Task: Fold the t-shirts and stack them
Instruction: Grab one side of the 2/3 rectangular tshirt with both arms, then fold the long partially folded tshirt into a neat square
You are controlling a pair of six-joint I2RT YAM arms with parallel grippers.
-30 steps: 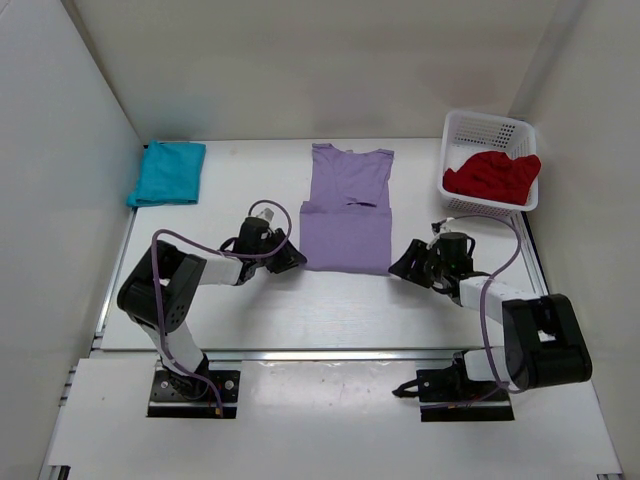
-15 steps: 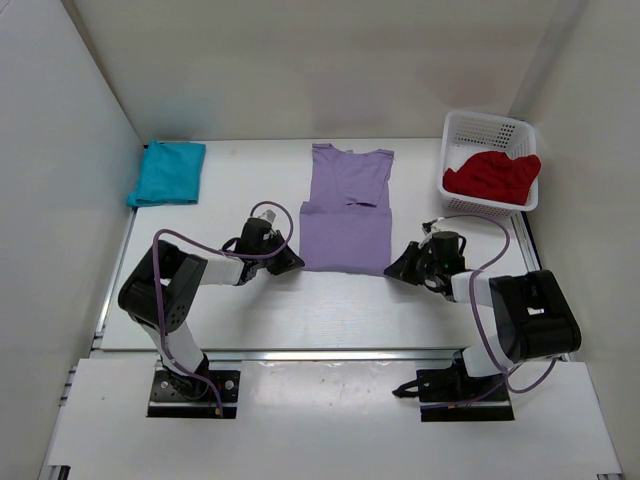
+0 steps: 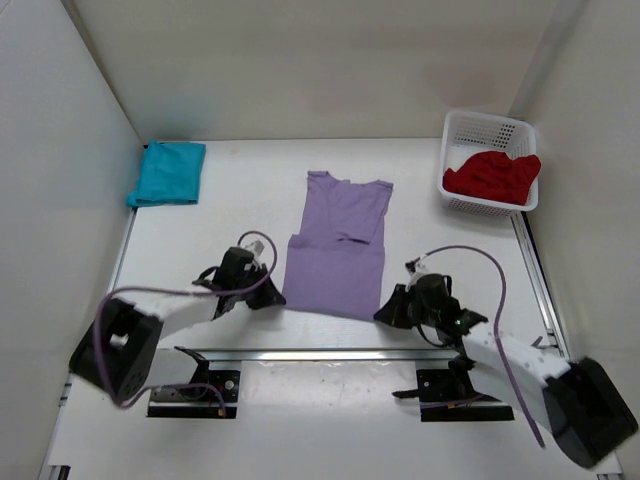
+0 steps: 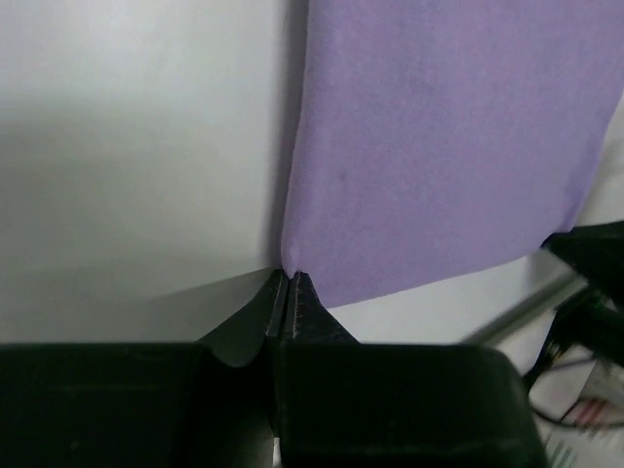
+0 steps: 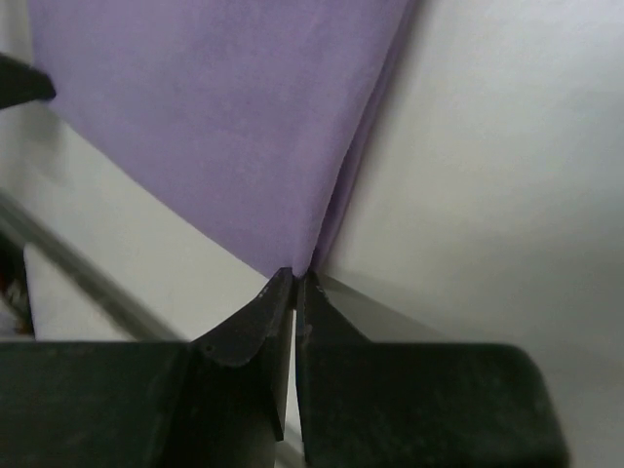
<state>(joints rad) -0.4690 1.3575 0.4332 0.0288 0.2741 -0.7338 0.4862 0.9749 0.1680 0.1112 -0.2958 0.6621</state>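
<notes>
Top external view first: where is the lavender t-shirt (image 3: 337, 245)?
"Spread flat in the middle of the table (image 3: 230, 210), neck toward the far wall, with one fold across its middle. Its hem lies near the front edge."
"And the left gripper (image 4: 290, 285)?"
"Low on the table at the near left corner of the hem. Its wrist camera shows the fingers pressed together on that purple corner."
"The right gripper (image 5: 295, 283)?"
"The same at the near right corner: its fingers are closed tight and pinch the edge of the cloth."
"The other shirts?"
"The teal t-shirt (image 3: 167, 172) lies folded at the far left corner of the table. The red t-shirt (image 3: 492, 176) sits bunched in the white lattice basket (image 3: 470, 128) at the far right, well apart from both arms."
</notes>
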